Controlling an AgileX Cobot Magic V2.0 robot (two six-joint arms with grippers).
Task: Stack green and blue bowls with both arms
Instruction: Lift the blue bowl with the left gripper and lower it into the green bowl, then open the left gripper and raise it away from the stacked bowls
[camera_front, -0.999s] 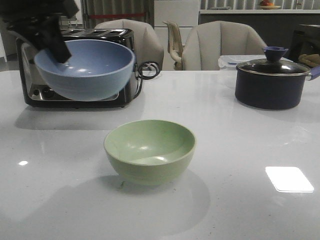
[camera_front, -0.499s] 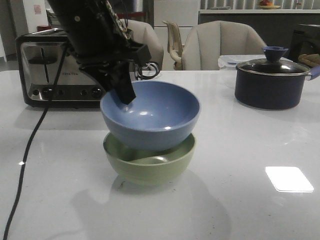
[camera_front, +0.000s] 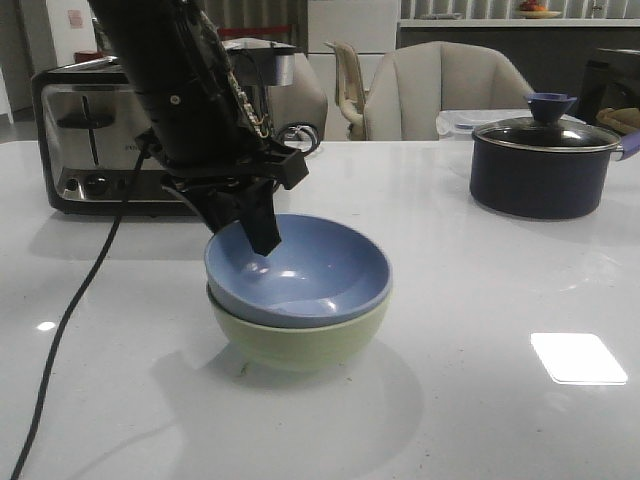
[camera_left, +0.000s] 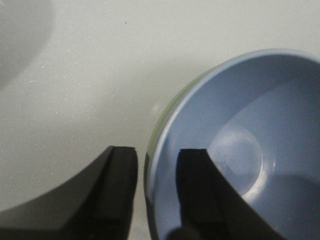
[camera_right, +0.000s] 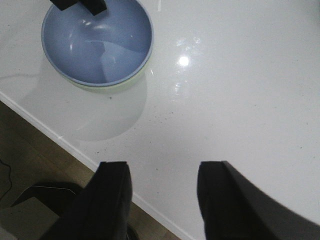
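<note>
Blue bowl (camera_front: 297, 272) sits nested in green bowl (camera_front: 300, 335), frame center; my left gripper (camera_front: 258, 232) straddles its rim, slightly parted. Lifting carelessly could drag it out. Right gripper (camera_right: 162, 192) partly open, empty.

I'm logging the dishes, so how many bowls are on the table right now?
2, stacked near the table's front middle: the dusty blue round bowl sits nested inside the pale green round bowl. The black left claw straddles the blue bowl's rim.

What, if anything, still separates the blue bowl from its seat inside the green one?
Nothing visible does. The blue bowl already sits nested inside the green bowl, and the left hand straddles its rim, one finger inside and one outside. The right hand hangs open off to the side.
</note>
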